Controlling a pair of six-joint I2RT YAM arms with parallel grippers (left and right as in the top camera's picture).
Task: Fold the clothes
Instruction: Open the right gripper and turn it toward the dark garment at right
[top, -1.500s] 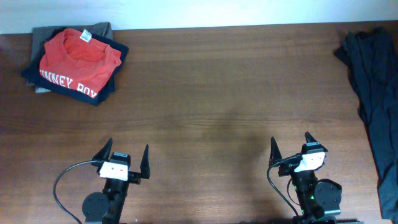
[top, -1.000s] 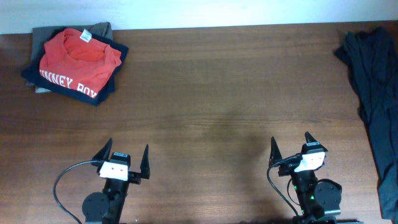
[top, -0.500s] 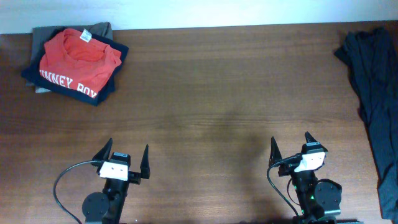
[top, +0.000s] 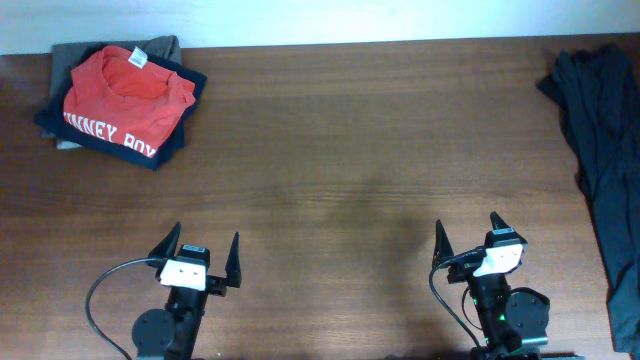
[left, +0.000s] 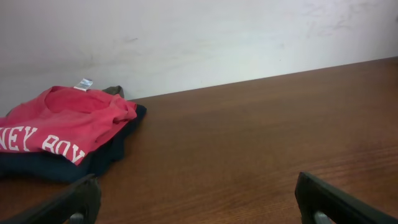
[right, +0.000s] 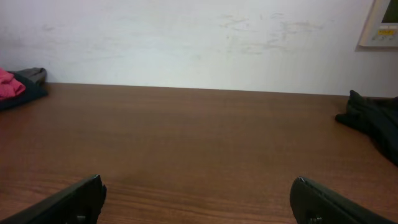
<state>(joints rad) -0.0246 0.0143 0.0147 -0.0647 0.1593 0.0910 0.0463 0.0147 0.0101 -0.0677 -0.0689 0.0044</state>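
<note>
- Red T-shirt (top: 125, 90): folded flat, white lettering along its near edge, white neck tag showing; top of a stack at the far-left corner of the worktop (top: 350, 150).
- Navy garment (top: 180, 130): folded, directly under the red one, edges showing at right and near sides.
- Grey-olive garment (top: 160, 46): bottom of the stack, peeking out at the far side.
- Dark charcoal garment (top: 600, 150): unfolded, crumpled, strung along the right edge, well apart from the stack.
</note>
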